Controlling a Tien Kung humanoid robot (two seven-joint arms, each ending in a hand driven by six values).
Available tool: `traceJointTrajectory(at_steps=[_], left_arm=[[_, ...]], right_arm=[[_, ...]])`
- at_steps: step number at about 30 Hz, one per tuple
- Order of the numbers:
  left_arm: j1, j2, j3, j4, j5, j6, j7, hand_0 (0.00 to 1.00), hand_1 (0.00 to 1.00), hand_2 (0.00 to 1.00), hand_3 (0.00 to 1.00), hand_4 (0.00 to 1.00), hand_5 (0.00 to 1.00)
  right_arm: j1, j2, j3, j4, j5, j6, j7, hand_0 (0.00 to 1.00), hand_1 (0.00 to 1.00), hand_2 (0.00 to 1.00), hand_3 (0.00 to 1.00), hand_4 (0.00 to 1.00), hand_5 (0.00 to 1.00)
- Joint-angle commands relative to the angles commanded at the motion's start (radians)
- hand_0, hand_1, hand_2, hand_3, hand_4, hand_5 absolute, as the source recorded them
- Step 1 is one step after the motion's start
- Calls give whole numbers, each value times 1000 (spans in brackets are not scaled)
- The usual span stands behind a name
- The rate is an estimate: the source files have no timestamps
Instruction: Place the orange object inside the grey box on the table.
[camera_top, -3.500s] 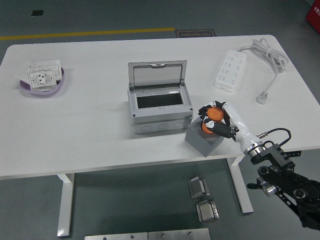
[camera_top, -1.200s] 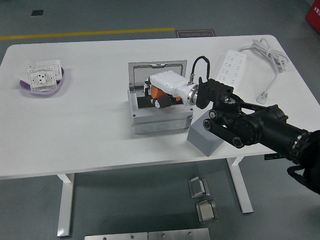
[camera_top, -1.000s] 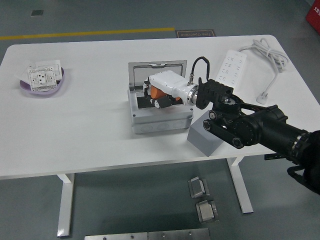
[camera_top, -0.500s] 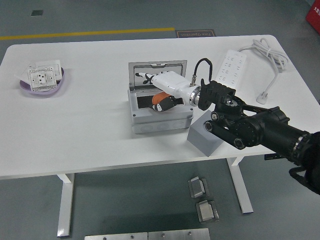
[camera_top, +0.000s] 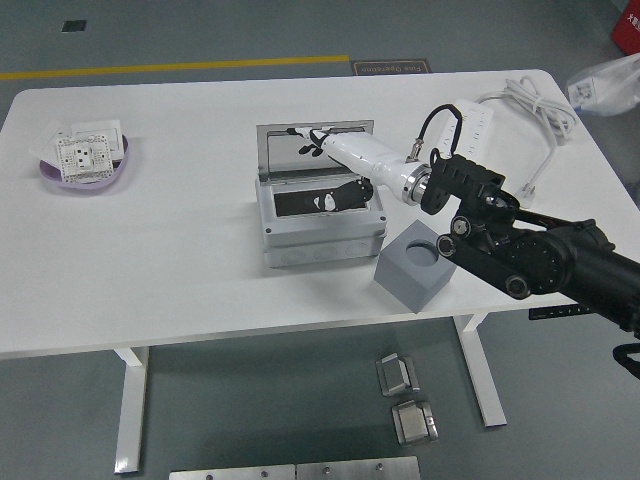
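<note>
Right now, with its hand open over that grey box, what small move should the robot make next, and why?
Probably draw the right hand back toward its own side. Its fingers are spread and hold nothing, no orange shows in them, and the thing appears to lie inside the grey box, so the hand only needs to clear the raised lid.

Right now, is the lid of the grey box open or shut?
Open. The lid stands up behind the box, and the dark inside shows under the right hand, whose fingers are spread.
</note>
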Motion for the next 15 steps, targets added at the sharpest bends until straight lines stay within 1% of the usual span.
traceJointTrajectory(at_steps=[3, 5, 8, 12, 13, 15], left_arm=[[-1, 0, -14, -1, 16, 0, 5, 659, 625, 521, 564, 507, 163], [-4, 3, -16, -1, 20, 0, 6, 659, 625, 521, 564, 507, 163], [-11, 7, -15, -2, 20, 0, 6, 659, 621, 521, 564, 500, 156], [-20, 12, -18, -4, 23, -1, 8, 659, 621, 521, 564, 500, 156], [-22, 14, -20, -4, 25, -1, 9, 659, 619, 521, 564, 496, 153], [-27, 17, -23, -4, 30, -1, 11, 659, 619, 521, 564, 496, 153]], right_arm=[[26, -13, 29, 56, 17, 16, -7, 830, 732, 782, 998, 789, 210], [55, -10, 31, 51, 36, 25, -6, 830, 732, 782, 998, 789, 210], [106, 12, 7, -6, 78, 36, 3, 819, 719, 775, 998, 787, 220], [174, 55, -54, -111, 155, 47, 24, 819, 719, 775, 998, 787, 220], [187, 65, -70, -140, 176, 49, 29, 803, 705, 772, 992, 788, 228], [211, 84, -105, -193, 215, 53, 39, 803, 705, 772, 992, 788, 228]])
